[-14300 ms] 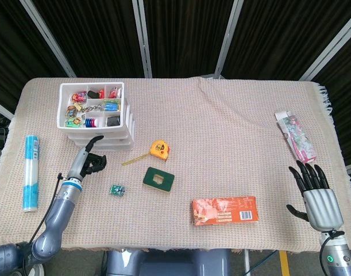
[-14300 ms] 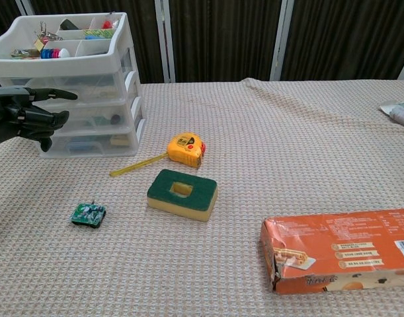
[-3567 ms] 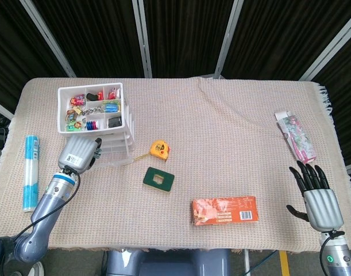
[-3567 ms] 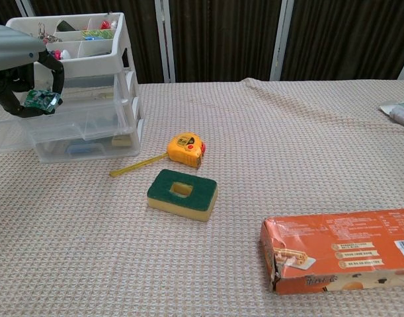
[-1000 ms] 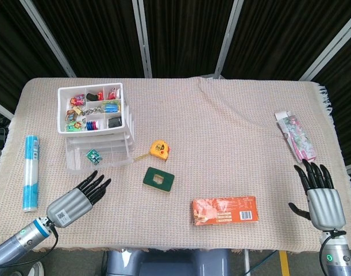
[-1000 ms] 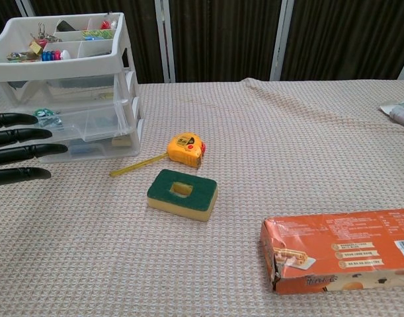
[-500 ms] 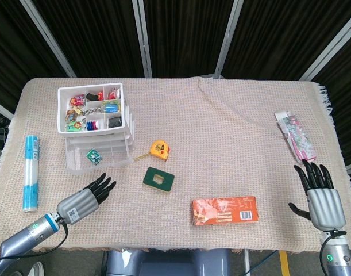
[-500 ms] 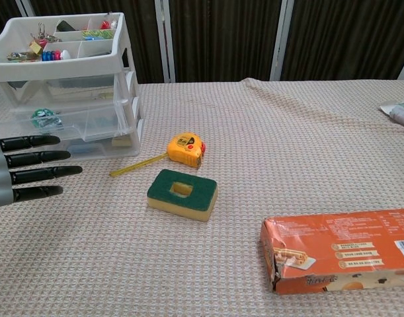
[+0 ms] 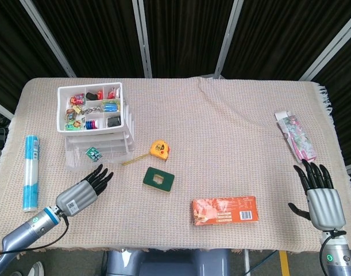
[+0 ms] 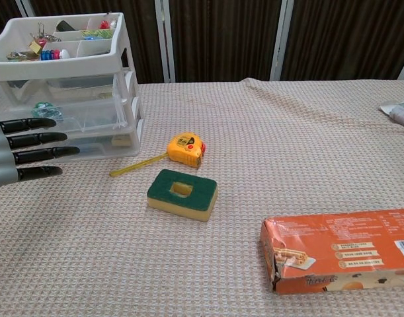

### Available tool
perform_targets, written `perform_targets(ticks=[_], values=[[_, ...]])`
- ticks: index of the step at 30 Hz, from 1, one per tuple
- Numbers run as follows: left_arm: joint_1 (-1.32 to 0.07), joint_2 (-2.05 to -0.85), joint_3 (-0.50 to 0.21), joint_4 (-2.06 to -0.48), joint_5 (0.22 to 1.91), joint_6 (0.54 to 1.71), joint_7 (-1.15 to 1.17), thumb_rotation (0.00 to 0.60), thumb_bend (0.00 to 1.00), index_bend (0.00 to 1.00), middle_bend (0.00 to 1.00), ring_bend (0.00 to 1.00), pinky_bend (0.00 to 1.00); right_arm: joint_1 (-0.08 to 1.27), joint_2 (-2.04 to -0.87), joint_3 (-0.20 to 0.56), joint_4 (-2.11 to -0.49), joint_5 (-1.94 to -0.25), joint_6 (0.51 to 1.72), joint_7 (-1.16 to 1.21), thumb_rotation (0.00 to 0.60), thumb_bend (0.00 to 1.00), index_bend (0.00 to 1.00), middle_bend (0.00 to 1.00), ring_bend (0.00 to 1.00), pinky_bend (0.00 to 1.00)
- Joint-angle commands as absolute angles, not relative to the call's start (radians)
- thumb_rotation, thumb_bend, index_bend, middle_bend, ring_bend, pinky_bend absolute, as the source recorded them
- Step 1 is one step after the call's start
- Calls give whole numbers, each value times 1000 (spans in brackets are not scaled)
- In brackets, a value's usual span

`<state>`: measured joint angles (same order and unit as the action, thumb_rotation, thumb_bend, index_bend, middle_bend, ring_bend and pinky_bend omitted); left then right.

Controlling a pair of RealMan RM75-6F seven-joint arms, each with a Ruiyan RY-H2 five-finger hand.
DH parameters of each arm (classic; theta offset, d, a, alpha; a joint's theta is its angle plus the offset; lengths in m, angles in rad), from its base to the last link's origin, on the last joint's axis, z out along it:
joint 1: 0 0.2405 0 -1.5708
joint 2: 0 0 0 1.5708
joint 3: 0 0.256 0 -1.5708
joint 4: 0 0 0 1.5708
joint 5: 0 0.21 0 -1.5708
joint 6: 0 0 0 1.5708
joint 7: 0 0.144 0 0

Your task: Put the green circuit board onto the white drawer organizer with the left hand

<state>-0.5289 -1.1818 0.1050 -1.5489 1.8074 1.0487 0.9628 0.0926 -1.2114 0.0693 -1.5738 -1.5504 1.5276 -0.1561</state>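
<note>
The small green circuit board lies inside a clear drawer pulled partway out of the white drawer organizer at the table's back left. My left hand is flat and holds nothing. Its straight fingers point at the front of that drawer and reach it. I cannot tell whether they press on it. My right hand is held above the front right edge with its fingers spread and nothing in it. The chest view does not show it.
A yellow tape measure with its tape pulled out and a green-topped sponge lie just right of the organizer. An orange box sits front centre, a blue-white tube far left, and a printed packet far right.
My left hand has moved forward and down to the drawer's front. The drawer with the board in it has slid slightly back into the organizer. The right hand is still.
</note>
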Motion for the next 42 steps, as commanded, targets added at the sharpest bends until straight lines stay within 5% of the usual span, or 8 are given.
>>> perform_targets(ticks=[1,42], values=[[-527,-1181,96,-1542,1795,1047,961,600,1000,183,0,0,52,93,-1212,69,-1574,-1550,1528,-156,600,18,108,0,0,0],[-543,-1275,-47,-1440,1478,966,1009,600,1000,171,0,0,53,93,-1208,67,-1578,-1549,1520,-155,600,19,109,0,0,0]])
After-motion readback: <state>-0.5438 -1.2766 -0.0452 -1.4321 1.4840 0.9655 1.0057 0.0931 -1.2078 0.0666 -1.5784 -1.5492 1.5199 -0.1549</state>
